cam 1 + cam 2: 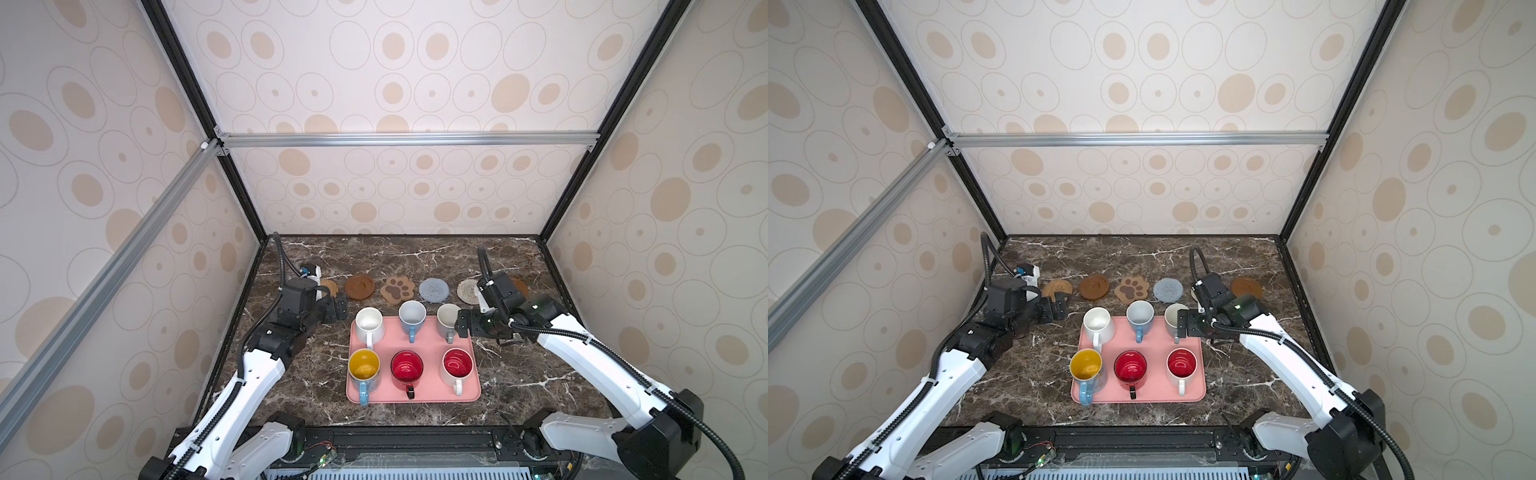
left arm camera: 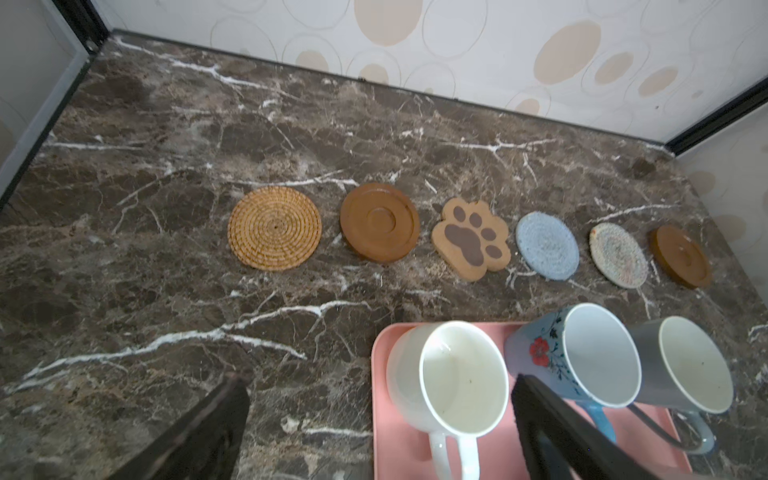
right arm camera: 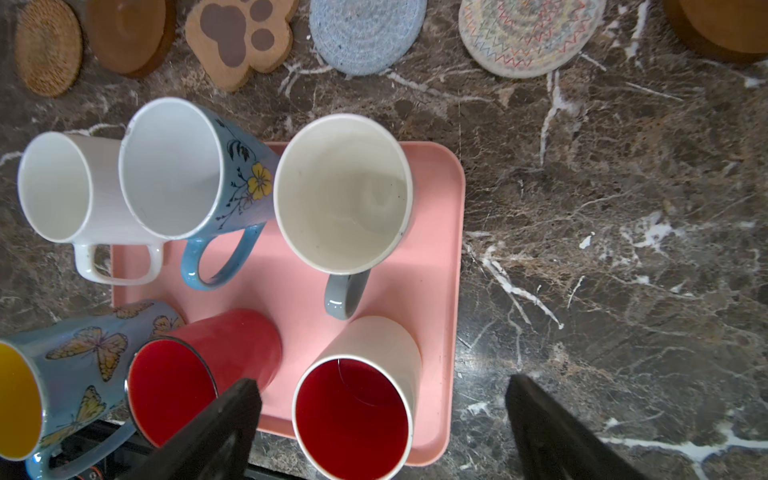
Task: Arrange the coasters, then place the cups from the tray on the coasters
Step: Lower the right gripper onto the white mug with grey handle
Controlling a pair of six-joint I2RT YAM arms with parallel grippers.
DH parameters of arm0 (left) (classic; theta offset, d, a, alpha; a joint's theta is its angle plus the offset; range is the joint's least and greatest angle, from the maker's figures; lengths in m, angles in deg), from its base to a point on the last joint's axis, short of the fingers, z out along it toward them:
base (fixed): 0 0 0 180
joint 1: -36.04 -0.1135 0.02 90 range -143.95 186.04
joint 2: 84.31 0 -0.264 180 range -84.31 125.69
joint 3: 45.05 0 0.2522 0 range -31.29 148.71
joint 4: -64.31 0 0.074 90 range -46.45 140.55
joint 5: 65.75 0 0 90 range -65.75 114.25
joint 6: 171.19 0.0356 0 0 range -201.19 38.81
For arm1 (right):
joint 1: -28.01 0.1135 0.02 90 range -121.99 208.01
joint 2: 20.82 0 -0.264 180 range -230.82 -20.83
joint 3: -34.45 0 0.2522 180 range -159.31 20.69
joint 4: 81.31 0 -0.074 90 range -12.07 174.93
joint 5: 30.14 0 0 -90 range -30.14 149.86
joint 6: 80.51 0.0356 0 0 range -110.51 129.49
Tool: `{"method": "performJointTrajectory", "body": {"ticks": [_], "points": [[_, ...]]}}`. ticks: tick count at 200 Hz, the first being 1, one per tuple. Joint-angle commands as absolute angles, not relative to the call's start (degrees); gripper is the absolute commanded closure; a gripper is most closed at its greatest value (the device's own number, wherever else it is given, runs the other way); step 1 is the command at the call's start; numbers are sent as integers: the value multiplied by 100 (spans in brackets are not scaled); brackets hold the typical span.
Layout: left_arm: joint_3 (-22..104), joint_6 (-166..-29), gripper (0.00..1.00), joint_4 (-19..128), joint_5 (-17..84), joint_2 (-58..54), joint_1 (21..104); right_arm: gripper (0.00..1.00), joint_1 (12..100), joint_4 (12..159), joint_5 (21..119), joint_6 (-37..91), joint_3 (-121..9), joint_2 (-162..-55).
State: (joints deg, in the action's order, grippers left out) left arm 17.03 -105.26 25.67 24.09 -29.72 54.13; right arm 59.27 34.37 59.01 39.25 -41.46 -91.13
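Marble tabletop (image 1: 519,374): 6 cups (image 1: 407,368) crowd tray (image 1: 430,341).

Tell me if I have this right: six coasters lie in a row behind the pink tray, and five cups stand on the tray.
No. Six cups stand on the tray, not five: white, light blue, grey, yellow-inside, red and red-inside, as both top views show. The six coasters do lie in a row behind it.

White arm links (image 1: 257,374); black joints (image 1: 270,338); ribbed black cables (image 1: 283,264)
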Motion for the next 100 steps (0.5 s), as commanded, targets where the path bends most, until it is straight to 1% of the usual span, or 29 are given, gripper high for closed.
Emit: {"method": "performJointTrajectory", "body": {"ticks": [1,41,100], "points": [[1663,-10596,0,2323,2343,-3330,5494,4,6138,3232,5643,4038,-4217,-9216],[1364,-10820,0,2182,2437,-3443,5545,6,6416,3477,5565,4355,-4047,-9264],[1123,-11114,0,2676,2590,-3503,5659,9,6703,3492,5234,4655,-4092,-9703]]}}
